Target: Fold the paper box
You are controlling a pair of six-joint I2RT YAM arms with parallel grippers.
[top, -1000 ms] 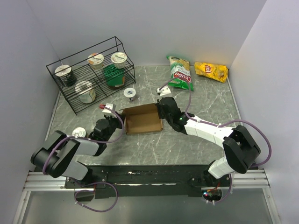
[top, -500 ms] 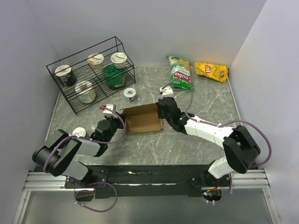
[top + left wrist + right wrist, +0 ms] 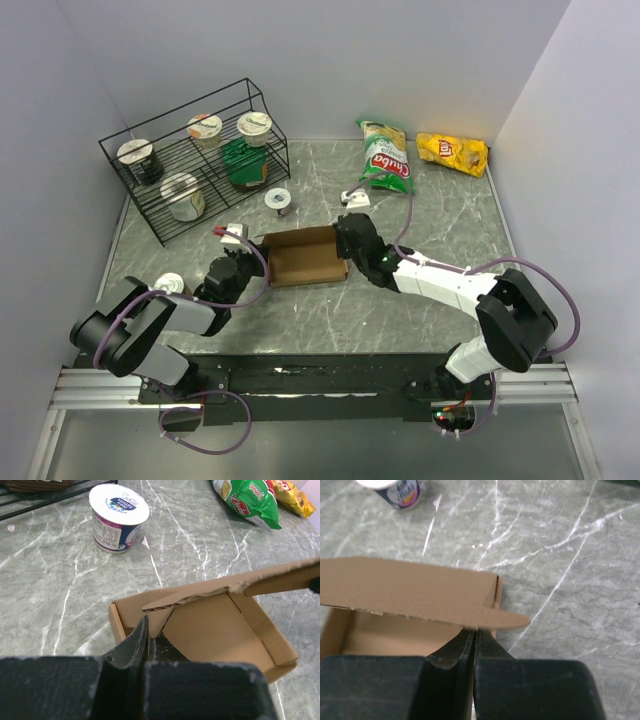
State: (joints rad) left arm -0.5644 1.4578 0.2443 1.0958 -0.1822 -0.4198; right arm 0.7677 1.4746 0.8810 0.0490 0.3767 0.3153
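The paper box (image 3: 306,258), plain brown cardboard, lies mid-table with its walls partly raised. My left gripper (image 3: 256,266) is at its left end. In the left wrist view that gripper (image 3: 149,631) is shut on a thin corner flap of the paper box (image 3: 210,625), while a long lid flap (image 3: 235,582) slants above the tray. My right gripper (image 3: 345,238) is at the right end. In the right wrist view it (image 3: 474,632) is shut, its tips tucked under the lid flap (image 3: 415,592), which hides them.
A black wire rack (image 3: 150,205) with several yogurt cups stands at the back left. One yogurt cup (image 3: 278,200) sits just behind the box and another (image 3: 168,284) beside my left arm. A green chip bag (image 3: 385,160) and a yellow one (image 3: 452,152) lie at the back right.
My right gripper has shifted slightly nearer and leftward, and the lid flap has tipped further over the tray. The left gripper has stayed in place.
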